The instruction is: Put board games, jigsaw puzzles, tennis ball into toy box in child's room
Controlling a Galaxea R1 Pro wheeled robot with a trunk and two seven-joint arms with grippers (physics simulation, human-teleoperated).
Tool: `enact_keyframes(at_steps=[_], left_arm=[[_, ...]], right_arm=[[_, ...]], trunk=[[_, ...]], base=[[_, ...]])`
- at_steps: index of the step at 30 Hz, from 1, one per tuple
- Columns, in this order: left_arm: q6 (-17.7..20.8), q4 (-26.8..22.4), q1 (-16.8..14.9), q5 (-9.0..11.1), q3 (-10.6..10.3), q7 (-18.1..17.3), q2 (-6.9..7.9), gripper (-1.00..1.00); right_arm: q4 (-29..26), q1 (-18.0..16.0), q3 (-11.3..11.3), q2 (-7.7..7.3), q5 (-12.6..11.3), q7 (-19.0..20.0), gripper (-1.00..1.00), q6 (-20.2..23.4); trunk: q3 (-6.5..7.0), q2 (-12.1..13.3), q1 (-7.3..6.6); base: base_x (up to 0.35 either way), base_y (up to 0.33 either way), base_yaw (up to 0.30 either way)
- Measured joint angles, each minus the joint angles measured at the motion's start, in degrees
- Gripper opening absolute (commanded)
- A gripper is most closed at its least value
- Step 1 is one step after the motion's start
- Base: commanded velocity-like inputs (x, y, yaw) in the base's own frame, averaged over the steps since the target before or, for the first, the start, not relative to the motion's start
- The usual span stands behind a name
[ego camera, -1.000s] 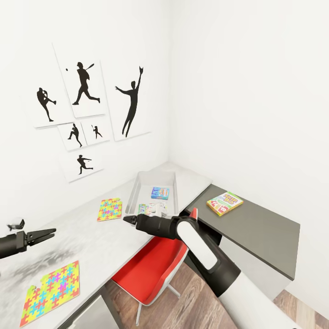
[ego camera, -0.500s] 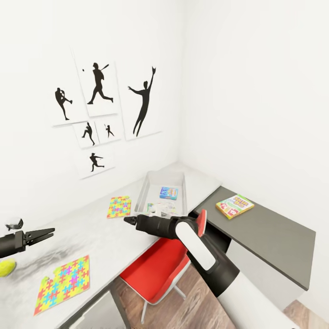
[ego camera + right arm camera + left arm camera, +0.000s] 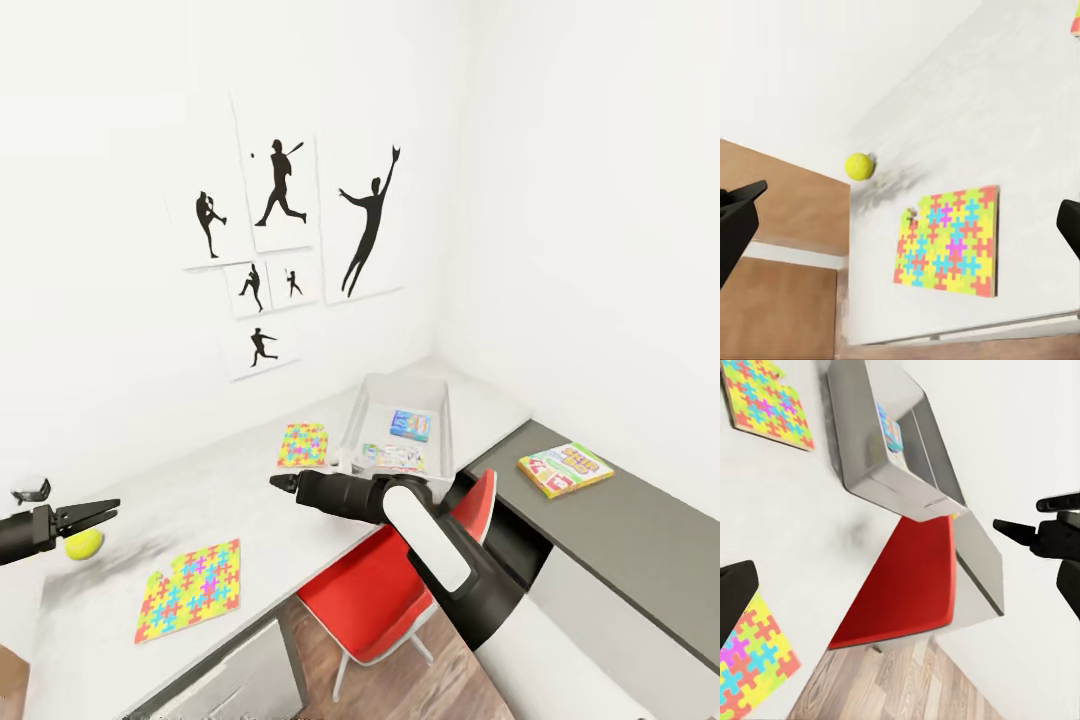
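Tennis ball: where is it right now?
In the head view the tennis ball lies at the pale table's far left, beside the left tool, left of the nearer jigsaw puzzle.

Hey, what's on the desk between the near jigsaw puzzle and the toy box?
In the head view, the second jigsaw puzzle lies between the near jigsaw puzzle and the toy box, close beside the box; otherwise bare desk top.

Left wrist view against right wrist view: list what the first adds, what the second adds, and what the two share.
Left wrist view adds the toy box, with a blue board game inside it, and the red chair tucked under the desk edge. Right wrist view adds the tennis ball, lying on the table near its end. Shared: the pale table top and the jigsaw puzzle nearest the ball.
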Motion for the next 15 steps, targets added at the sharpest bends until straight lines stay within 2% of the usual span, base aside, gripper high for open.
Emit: enact_keyframes(at_steps=[15], left_arm=[[0.0,0.0,0.0,0.0,0.0,0.0,0.00,1.00]], right_arm=[[0.0,0.0,0.1,0.00,0.0,0.0,1.00,0.0]], trunk=[[-0.21,0.0,0.00]], base=[[0.000,0.000,0.287]])
